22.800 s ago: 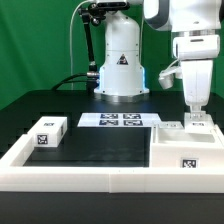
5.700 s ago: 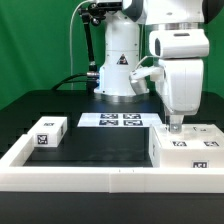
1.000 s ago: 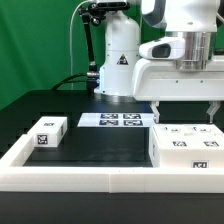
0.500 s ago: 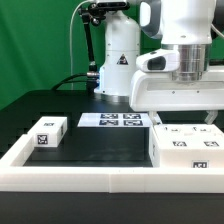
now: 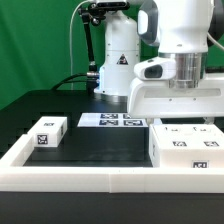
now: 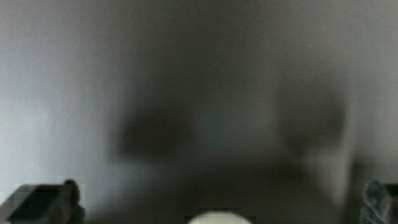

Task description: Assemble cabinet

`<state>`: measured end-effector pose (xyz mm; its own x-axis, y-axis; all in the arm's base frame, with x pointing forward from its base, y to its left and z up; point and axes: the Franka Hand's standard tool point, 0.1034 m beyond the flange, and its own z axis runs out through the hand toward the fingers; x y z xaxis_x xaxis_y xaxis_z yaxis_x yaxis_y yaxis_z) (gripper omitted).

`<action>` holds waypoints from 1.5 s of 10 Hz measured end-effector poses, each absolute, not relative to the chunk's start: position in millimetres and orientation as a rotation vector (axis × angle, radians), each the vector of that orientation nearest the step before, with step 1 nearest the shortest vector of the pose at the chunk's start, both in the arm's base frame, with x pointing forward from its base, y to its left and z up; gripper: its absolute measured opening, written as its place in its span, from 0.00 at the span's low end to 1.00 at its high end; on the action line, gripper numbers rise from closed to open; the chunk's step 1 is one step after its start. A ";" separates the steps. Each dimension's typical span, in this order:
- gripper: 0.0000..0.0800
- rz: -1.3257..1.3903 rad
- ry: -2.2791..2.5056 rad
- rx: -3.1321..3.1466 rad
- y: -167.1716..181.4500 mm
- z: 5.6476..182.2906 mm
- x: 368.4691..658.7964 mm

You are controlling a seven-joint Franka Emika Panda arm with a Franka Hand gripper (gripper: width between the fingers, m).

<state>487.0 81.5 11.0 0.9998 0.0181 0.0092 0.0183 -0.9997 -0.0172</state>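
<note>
The cabinet (image 5: 186,150) is the big white tagged box at the exterior view's right, inside the white border rail. Smaller tagged pieces lie flush on its top. A small white tagged block (image 5: 47,132) sits at the left. My gripper (image 5: 178,118) hangs low behind the cabinet. Its jaws are spread wide and hold nothing. The wrist view is blurred. It shows only the two dark fingertips (image 6: 43,202) at the lower corners, a wide empty gap of my gripper (image 6: 210,198) between them, and a pale blob (image 6: 219,217) at the lower edge.
The marker board (image 5: 118,121) lies flat behind the black mat (image 5: 100,148). The white border rail (image 5: 90,182) runs along the front and the left side. The robot's base (image 5: 118,60) stands at the back with cables to its left.
The open hand has shifted a little toward the exterior view's left and has come lower behind the cabinet. The cabinet and the small block have not moved.
</note>
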 end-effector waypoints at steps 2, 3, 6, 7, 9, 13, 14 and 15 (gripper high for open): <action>1.00 0.002 0.014 -3.117 82.4 6.6 484.0; 1.00 0.002 0.001 -3.117 83.0 6.7 484.1; 1.00 0.002 -0.011 -3.117 82.3 6.5 484.2; 1.00 -0.007 0.001 -3.122 75.9 6.3 489.3; 1.00 -0.015 -0.002 -3.121 77.8 6.3 492.4; 1.00 -0.017 -0.009 -3.122 78.0 4.4 496.8; 1.00 -0.006 0.005 -3.120 78.0 4.0 496.6; 1.00 -0.006 0.006 -3.119 78.5 4.0 496.6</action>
